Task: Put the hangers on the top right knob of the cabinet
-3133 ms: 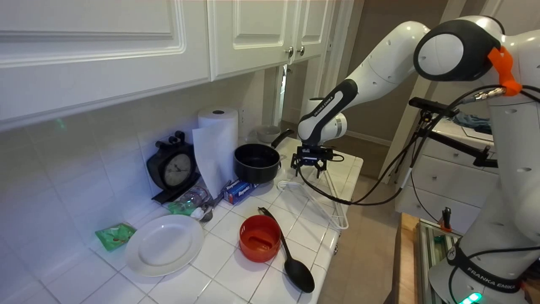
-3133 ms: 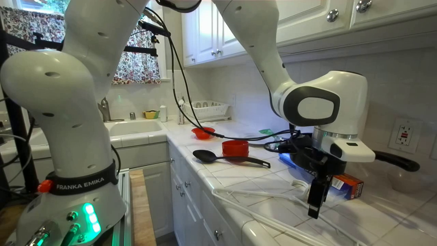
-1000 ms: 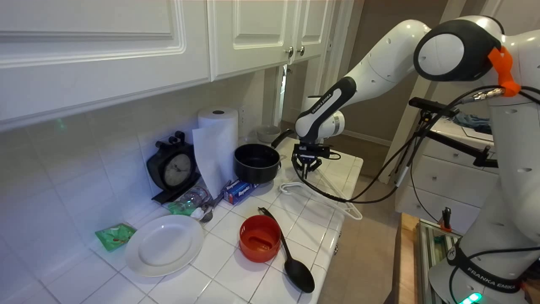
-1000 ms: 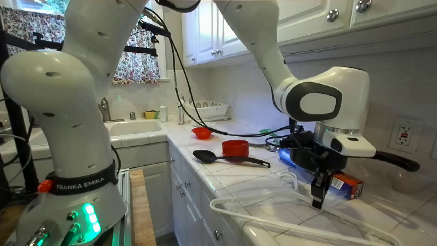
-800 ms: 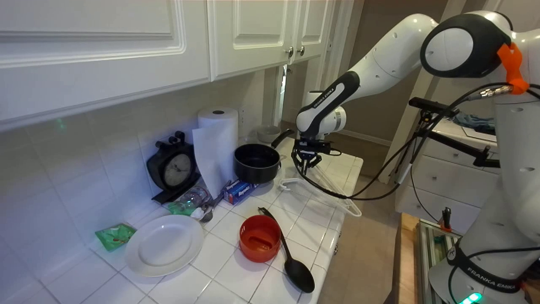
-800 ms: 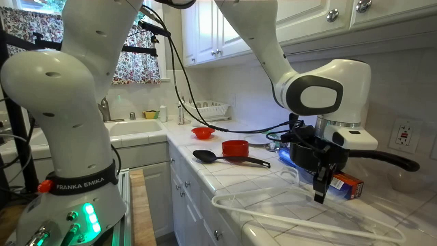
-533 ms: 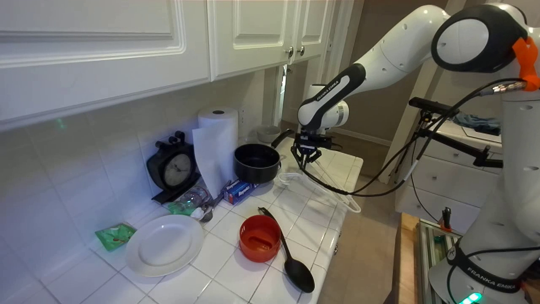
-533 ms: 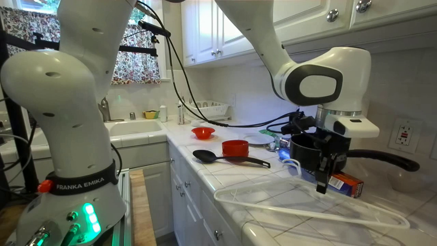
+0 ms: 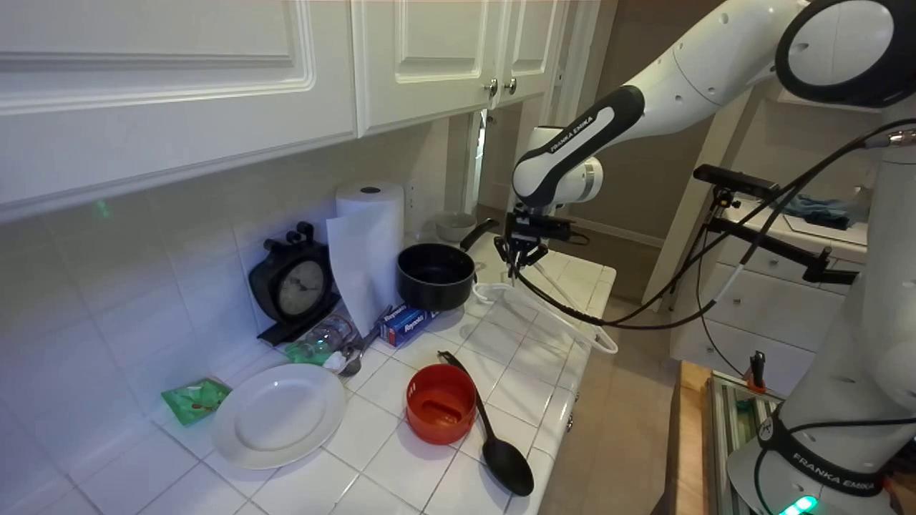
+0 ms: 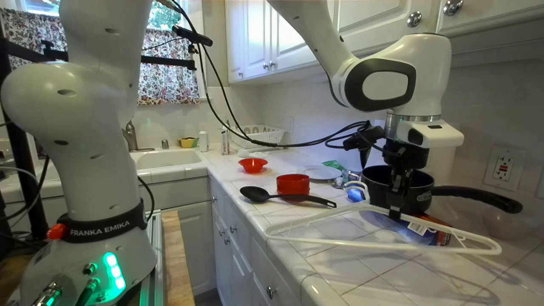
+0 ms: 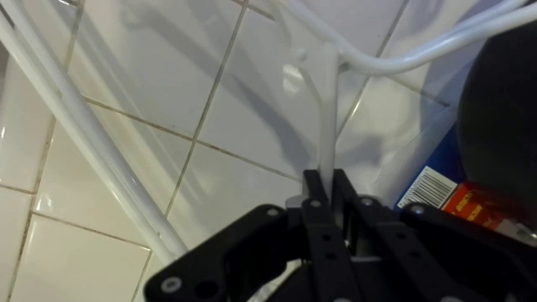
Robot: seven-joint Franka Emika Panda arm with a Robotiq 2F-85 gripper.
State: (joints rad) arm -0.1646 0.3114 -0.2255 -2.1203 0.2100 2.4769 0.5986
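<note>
Holding hangers (image 11: 330, 105), pincer (image 11: 325, 178) above tiled counter (image 9: 383, 438), floral curtains (image 10: 170, 83)

White arm (image 9: 690, 75), black pincer (image 11: 326, 180)
Dark cables (image 10: 267, 144), silvery screws (image 11: 171, 285), lettered band (image 10: 102, 226); green lights (image 10: 114, 271), four o'clock on the base (image 10: 72, 257).

My black two-fingered gripper (image 11: 326, 178) pinches the slim white tubular hangers (image 11: 329, 113) by one side, above glossy white square tiles (image 11: 235, 180), near a barcoded blue-and-orange box (image 11: 453, 197).

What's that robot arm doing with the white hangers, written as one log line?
Fingers: closed on white hangers | place: held above counter, beside black pot | cabinet knobs: nothing hung yet
</note>
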